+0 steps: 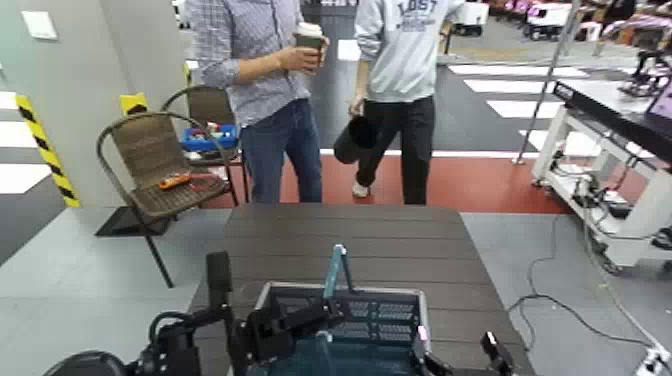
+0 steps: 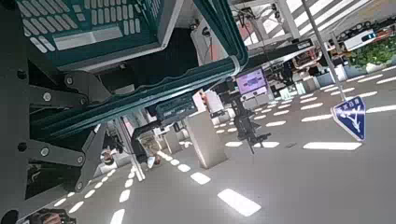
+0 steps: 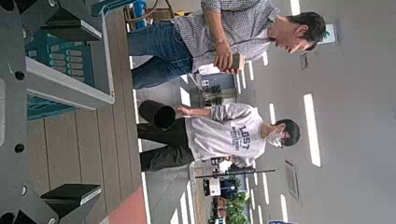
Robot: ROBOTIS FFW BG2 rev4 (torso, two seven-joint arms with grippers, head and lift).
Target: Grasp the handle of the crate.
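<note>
On the brown slatted desk [image 1: 350,240], crate [image 1: 418,298] sits at the near side, handle [image 1: 333,272] raised above its rim. Left hand [image 2: 91,116] is closed on the handle over the crate; right hand [image 3: 77,110] stands open by the crate's right side, holding nothing.

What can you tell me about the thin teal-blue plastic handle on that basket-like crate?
The handle is a narrow, ridged teal-blue strip with bent corners. It stands raised above the light grey rim of the lattice-sided crate, over the dark slatted table. The robot's left gripper is closed on it.
</note>
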